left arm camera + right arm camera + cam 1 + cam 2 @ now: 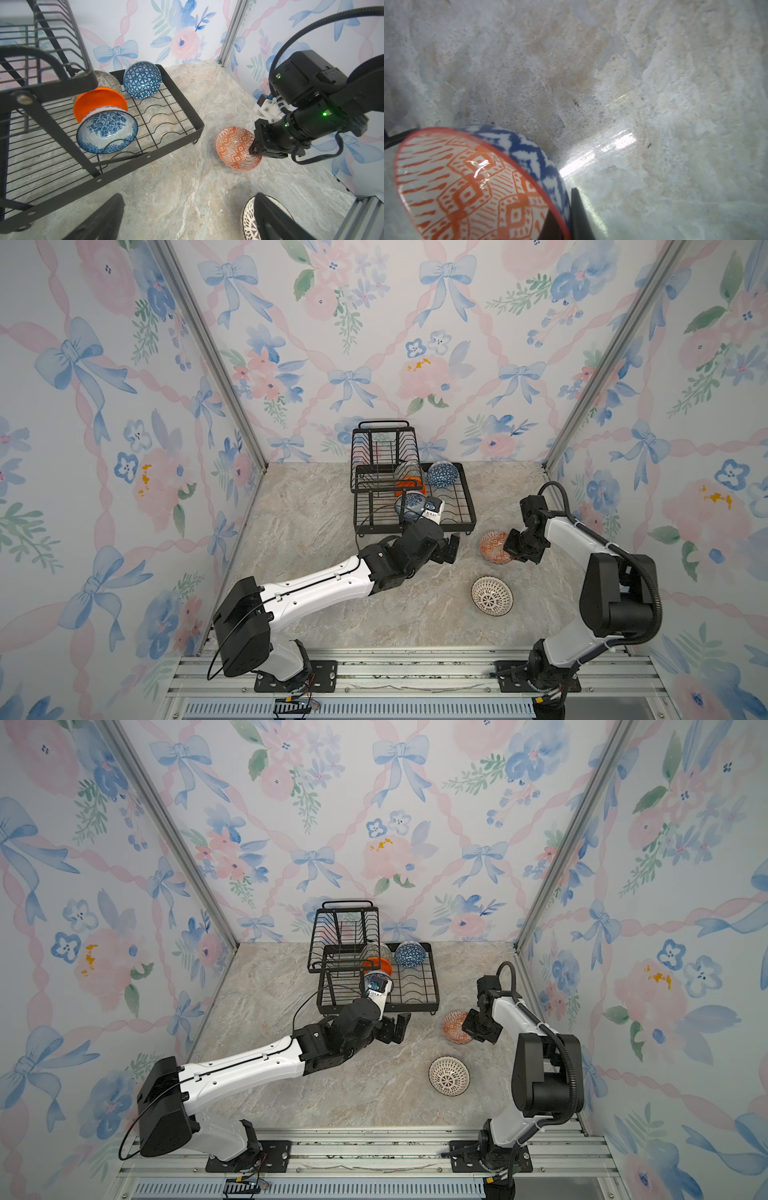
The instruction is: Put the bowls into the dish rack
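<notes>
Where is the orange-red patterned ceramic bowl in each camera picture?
Top view: orange-red patterned bowl right of centre, beside black wire dish rack.
Top view: same spot.
Left wrist: beyond the rack's corner.
Right wrist: close up, cropped.
Landmark: right gripper shut on its rim.

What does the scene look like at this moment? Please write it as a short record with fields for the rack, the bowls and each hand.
rack: black wire dish rack, at the back of the table
bowls in lower tray: blue triangle bowl, pale green bowl, plain orange bowl, blue floral bowl
bowls on table: orange-red patterned bowl, white lattice bowl
right hand: shut on the rim of the orange-red patterned bowl, which is tilted
left hand: open, empty, in front of the rack
</notes>
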### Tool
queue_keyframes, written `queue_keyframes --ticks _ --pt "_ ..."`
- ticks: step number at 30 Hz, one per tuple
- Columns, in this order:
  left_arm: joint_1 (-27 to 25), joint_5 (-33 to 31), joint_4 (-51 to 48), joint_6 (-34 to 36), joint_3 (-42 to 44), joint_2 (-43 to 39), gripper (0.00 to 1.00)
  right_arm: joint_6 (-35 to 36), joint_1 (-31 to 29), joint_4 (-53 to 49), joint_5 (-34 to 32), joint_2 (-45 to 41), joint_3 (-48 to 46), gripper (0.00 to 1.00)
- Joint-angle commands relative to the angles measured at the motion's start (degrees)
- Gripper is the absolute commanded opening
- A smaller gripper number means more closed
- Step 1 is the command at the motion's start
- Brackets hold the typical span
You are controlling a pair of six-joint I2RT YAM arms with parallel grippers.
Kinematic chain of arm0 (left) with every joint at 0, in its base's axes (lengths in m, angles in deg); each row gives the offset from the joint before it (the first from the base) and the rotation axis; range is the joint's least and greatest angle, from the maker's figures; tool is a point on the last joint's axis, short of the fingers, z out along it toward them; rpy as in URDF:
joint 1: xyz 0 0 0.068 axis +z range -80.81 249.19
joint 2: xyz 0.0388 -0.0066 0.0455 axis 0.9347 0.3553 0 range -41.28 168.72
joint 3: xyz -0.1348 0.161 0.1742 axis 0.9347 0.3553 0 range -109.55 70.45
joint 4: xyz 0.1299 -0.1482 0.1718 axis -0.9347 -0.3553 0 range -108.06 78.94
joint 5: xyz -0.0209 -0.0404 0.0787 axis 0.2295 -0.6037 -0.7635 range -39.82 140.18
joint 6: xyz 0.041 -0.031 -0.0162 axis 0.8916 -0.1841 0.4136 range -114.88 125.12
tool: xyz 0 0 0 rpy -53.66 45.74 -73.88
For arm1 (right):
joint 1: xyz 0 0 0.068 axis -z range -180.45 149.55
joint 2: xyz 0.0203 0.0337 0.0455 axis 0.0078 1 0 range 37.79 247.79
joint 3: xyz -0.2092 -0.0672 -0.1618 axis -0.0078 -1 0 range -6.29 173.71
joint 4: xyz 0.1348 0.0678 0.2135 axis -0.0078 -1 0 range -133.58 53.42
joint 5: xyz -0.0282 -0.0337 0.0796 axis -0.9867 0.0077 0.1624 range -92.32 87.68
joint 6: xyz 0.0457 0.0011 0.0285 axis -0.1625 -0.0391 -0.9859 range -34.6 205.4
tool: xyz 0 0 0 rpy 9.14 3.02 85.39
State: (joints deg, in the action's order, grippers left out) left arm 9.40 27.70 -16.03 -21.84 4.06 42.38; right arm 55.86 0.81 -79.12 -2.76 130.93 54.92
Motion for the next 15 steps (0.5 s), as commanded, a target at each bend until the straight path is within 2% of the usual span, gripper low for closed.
queue_keyframes --ticks 1,8,15 --pt "0.3 3.3 -1.3 -3.9 1.3 -2.4 0.98 1.3 -1.1 -3.1 -1.8 -4.1 2.5 0.00" --pt "1.1 7.1 -4.2 -4.3 -7.2 -0.3 0.98 1.4 -3.6 -7.1 -4.8 -8.5 10.7 0.00" --pt "8.2 18.4 -6.0 -12.1 -20.7 9.1 0.98 2.8 -6.7 -6.1 -5.8 -8.0 24.5 0.00"
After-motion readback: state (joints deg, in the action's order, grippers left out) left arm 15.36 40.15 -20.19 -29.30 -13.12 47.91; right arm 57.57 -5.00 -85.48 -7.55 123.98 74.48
